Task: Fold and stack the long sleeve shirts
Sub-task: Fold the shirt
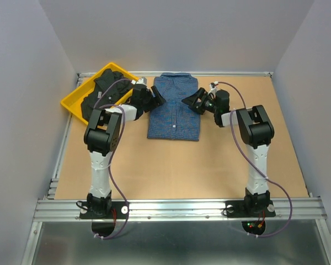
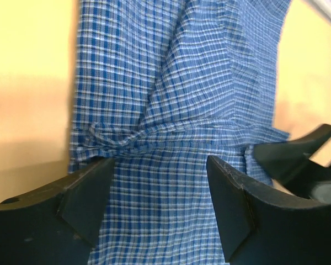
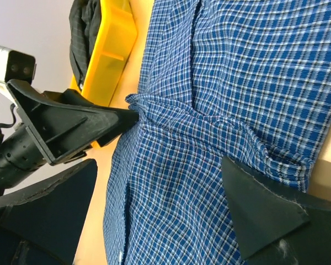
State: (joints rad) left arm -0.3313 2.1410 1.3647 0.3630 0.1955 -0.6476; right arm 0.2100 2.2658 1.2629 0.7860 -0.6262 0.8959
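A folded blue checked shirt point(image 1: 174, 113) lies at the far middle of the table point(image 1: 154, 165). The left gripper point(image 1: 156, 98) and right gripper point(image 1: 192, 101) flank it, jaws spread, seemingly to tidy its edges. The black shirt point(image 1: 106, 88) sits in a yellow tray point(image 1: 70, 104).

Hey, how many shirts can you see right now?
2: the blue checked shirt folded mid-table, the black shirt heaped in the yellow bin; more could hide beneath it.

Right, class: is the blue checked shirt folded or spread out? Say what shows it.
Folded: the blue checked shirt lies as a compact rectangle, with no sleeves sticking out.
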